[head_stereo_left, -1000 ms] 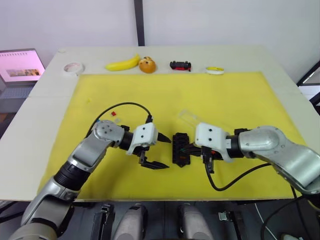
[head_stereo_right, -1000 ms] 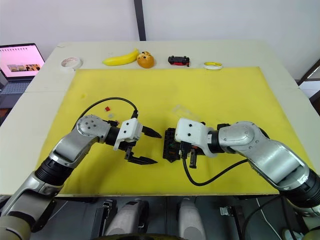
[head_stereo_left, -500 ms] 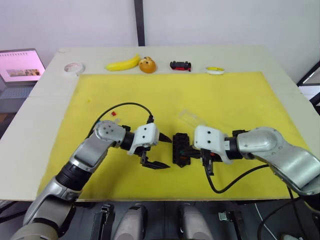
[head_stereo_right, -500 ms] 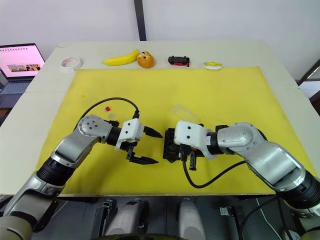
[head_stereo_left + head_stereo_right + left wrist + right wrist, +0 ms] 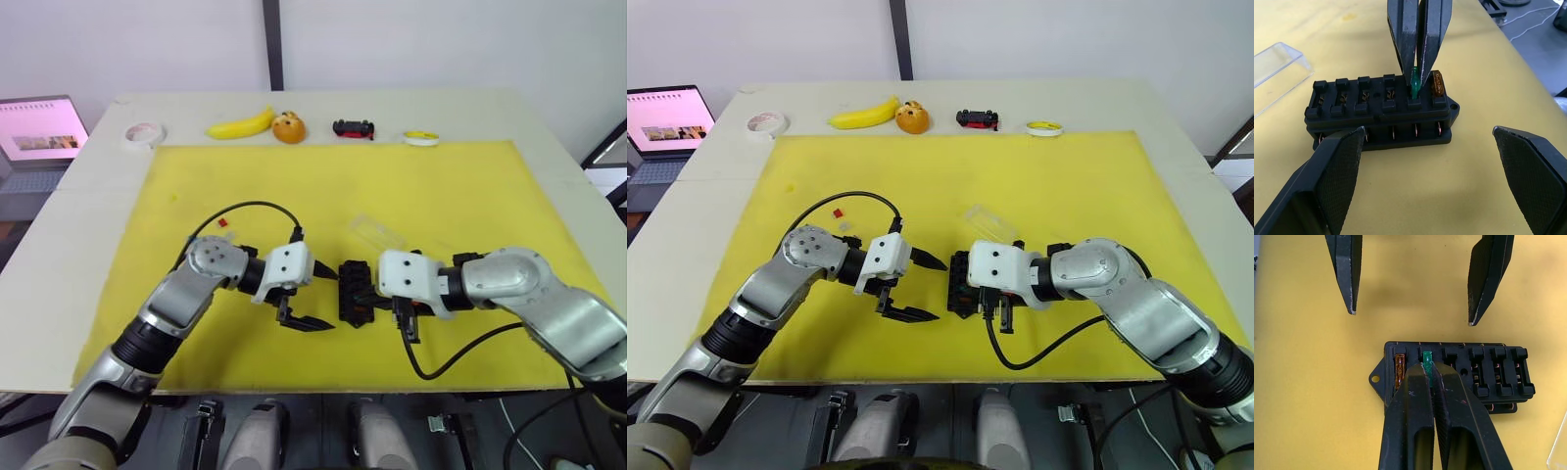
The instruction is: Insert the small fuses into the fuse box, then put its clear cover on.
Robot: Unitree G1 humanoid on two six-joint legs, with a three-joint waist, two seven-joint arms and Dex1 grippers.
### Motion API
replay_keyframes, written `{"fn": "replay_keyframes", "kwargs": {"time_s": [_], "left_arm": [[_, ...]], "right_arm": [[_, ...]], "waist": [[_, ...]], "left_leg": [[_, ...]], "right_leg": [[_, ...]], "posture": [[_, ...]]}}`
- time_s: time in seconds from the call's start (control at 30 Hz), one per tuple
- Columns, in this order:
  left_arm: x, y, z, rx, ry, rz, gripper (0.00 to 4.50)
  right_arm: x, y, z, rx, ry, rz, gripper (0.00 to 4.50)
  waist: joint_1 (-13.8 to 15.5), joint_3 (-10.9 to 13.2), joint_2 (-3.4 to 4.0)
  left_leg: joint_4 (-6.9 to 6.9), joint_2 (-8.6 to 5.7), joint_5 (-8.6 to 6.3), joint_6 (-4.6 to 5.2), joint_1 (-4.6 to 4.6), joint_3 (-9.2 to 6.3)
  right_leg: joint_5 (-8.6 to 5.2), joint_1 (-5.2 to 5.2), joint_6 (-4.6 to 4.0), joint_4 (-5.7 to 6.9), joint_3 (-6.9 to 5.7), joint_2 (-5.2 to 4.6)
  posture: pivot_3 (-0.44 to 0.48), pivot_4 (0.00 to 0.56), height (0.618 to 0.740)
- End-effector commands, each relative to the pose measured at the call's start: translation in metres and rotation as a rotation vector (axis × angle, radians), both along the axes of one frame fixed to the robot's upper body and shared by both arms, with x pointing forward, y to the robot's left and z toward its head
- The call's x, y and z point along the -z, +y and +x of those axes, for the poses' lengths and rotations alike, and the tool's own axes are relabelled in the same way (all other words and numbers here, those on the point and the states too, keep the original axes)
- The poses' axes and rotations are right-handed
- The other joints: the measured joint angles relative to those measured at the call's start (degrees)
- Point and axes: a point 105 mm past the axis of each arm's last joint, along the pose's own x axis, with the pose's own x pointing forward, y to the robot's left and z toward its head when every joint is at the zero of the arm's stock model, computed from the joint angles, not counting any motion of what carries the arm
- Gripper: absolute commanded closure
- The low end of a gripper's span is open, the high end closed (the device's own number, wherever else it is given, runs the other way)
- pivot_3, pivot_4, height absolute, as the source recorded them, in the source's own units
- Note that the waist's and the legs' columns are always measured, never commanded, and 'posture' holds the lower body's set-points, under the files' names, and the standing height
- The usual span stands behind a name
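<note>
Right gripper pinching green fuse, seemingly entering fuse box slot

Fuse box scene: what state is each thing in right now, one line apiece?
Fuse box: flat on the yellow mat, uncovered, most slots empty.
Orange fuse: seated in the end slot.
Green fuse: pinched upright, going into the next slot.
Right gripper: fingers shut on the green fuse.
Left gripper: fingers open, beside the fuse box, holding nothing.
Clear cover: off, lying on the mat behind the fuse box.
Red fuse: loose on the mat.
</note>
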Motion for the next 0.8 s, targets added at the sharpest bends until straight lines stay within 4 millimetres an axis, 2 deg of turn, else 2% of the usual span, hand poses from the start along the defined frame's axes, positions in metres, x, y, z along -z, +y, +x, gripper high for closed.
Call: {"fn": "replay_keyframes", "kwargs": {"time_s": [0.03,0.13,0.17,0.27,0.37,0.53,0.67,0.77,0.8], "left_arm": [[-0.009,-0.004,-0.003,0.028,-0.044,-0.018,0.08],[-0.01,-0.004,-0.003,0.027,-0.044,-0.018,0.08],[-0.01,-0.004,-0.003,0.026,-0.044,-0.018,0.0],[-0.01,-0.003,-0.002,0.024,-0.044,-0.018,0.0],[-0.011,-0.003,-0.001,0.023,-0.044,-0.018,0.0],[-0.011,-0.003,-0.001,0.029,-0.044,-0.025,0.0],[-0.014,-0.006,-0.004,0.054,-0.04,-0.05,0.0],[-0.014,-0.006,-0.006,0.07,-0.037,-0.06,0.0],[-0.014,-0.006,-0.006,0.07,-0.037,-0.06,0.0]], "right_arm": [[-0.005,0.003,0.001,-0.015,-0.026,0.007,4.5],[-0.01,0.005,0.001,-0.013,-0.025,0.03,4.5],[-0.013,0.006,0.001,-0.011,-0.026,0.04,3.82],[-0.025,0.006,0.0,-0.006,-0.028,0.07,2.5],[-0.033,0.004,-0.001,0.008,-0.029,0.086,2.5],[-0.032,0.0,-0.004,0.009,-0.022,0.118,2.5],[-0.03,0.002,-0.004,0.032,0.003,0.288,2.5],[-0.018,-0.002,-0.006,0.048,0.029,0.374,3.36],[-0.016,-0.003,-0.006,0.056,0.029,0.402,3.82]], "waist": [[0.0,0.0,0.0],[-0.1,0.0,0.0],[0.0,0.0,0.0],[0.0,0.0,0.0],[0.0,0.0,0.0],[0.0,0.0,-0.01],[0.0,0.0,-0.03],[0.0,0.0,-0.03],[0.0,0.0,-0.03]], "left_leg": [[0.0,0.0,0.0,0.0,0.0,0.0],[0.0,0.0,0.0,0.0,0.01,0.0],[0.01,0.0,0.0,-0.01,0.01,0.0],[0.01,-0.01,0.01,-0.01,0.01,0.0],[0.02,-0.01,0.01,-0.01,0.01,-0.01],[0.02,-0.01,0.0,0.0,0.01,-0.01],[0.04,-0.02,0.0,0.0,0.01,-0.01],[0.05,-0.04,0.0,-0.01,0.03,0.01],[0.06,-0.05,0.0,-0.01,0.04,0.01]], "right_leg": [[0.0,0.0,0.0,0.0,0.0,0.0],[0.0,0.0,0.0,0.02,0.0,0.0],[0.0,0.0,0.0,0.03,0.0,0.0],[0.0,-0.01,0.0,0.06,0.01,0.0],[0.0,0.0,0.0,0.06,0.01,0.0],[0.0,0.0,0.0,0.07,0.01,-0.01],[0.0,0.0,0.0,0.13,0.01,0.0],[0.0,0.0,0.0,0.21,0.04,-0.01],[0.0,0.0,0.0,0.21,0.04,-0.02]], "posture": [[0.0,0.15,0.74],[0.0,0.15,0.74],[0.0,0.15,0.74],[0.0,0.15,0.74],[0.0,0.15,0.74],[0.0,0.15,0.74],[0.0,0.15,0.74],[0.0,0.15,0.74],[0.0,0.15,0.74]]}}
